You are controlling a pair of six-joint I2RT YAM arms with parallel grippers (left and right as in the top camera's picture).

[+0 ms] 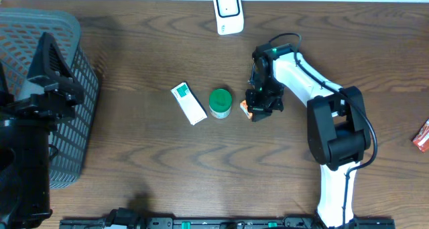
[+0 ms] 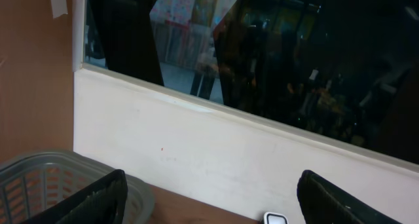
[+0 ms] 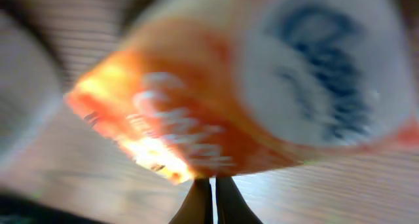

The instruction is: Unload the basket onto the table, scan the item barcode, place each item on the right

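Observation:
An orange and white packet (image 3: 222,80) fills the right wrist view, blurred and very close. My right gripper (image 3: 214,181) is shut on its lower edge, the two fingers pressed together. Overhead, the right gripper (image 1: 257,108) is low over the table with the packet (image 1: 246,110) showing at its left side, next to a green-lidded jar (image 1: 220,103). The white barcode scanner (image 1: 228,12) stands at the table's far edge, well away from the packet. My left gripper (image 2: 213,179) is open with nothing between its fingers, raised over the grey basket (image 1: 74,115).
A white and green box (image 1: 189,102) lies left of the jar. A red packet (image 1: 421,136) sits at the right table edge. The basket rim (image 2: 39,168) and the scanner top (image 2: 276,218) show low in the left wrist view, before a white wall.

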